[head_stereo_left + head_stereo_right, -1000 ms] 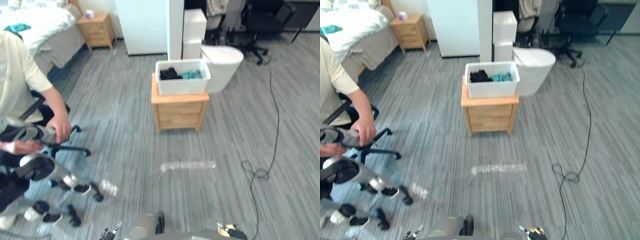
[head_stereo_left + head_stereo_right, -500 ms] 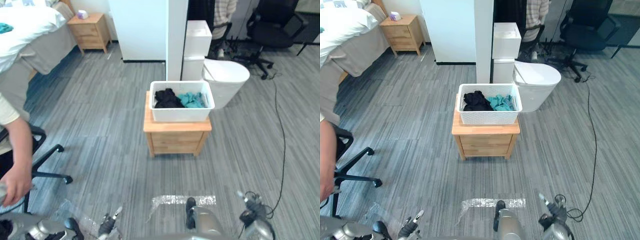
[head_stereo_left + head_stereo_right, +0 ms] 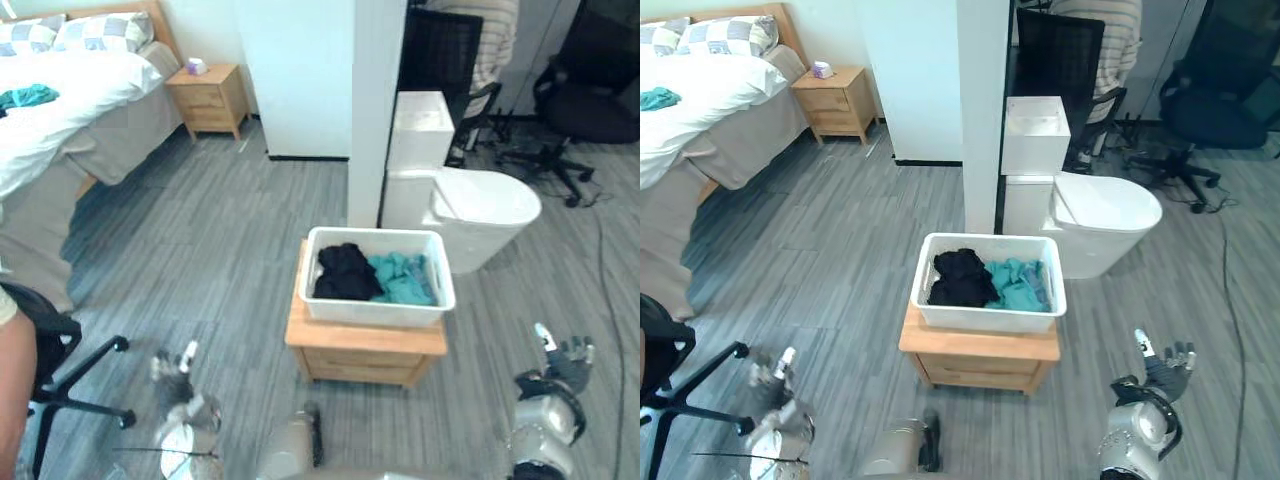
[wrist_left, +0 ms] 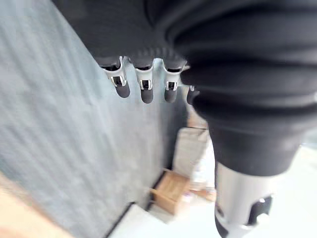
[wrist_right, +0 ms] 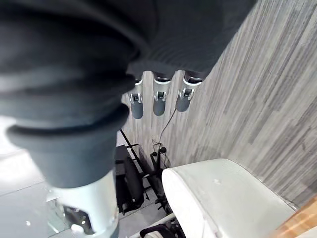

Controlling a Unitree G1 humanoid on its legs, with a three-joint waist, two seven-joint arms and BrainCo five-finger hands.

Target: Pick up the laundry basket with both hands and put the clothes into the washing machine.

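Observation:
A white laundry basket (image 3: 375,312) stands on a low wooden stand (image 3: 365,355) in the middle of the floor. Black clothes (image 3: 345,272) and teal clothes (image 3: 403,278) lie inside it. Behind it to the right sits a white rounded toilet (image 3: 480,212), which also shows in the right wrist view (image 5: 223,198). My left hand (image 3: 172,372) hangs low to the left of the stand, open and holding nothing, its fingers (image 4: 143,87) straight. My right hand (image 3: 565,352) is low to the right of the stand, open, with relaxed fingers (image 5: 156,96). Both hands are well apart from the basket.
A bed (image 3: 60,100) and a wooden nightstand (image 3: 210,95) stand at the back left. A black office chair (image 3: 60,365) and a person's arm (image 3: 12,400) are at the near left. A white pillar (image 3: 375,110) rises behind the basket, with dark office chairs (image 3: 590,100) at the back right.
The camera has moved closer to the basket and swung up. Both hands have risen into view on either side of the stand. The person has slid mostly out at the left.

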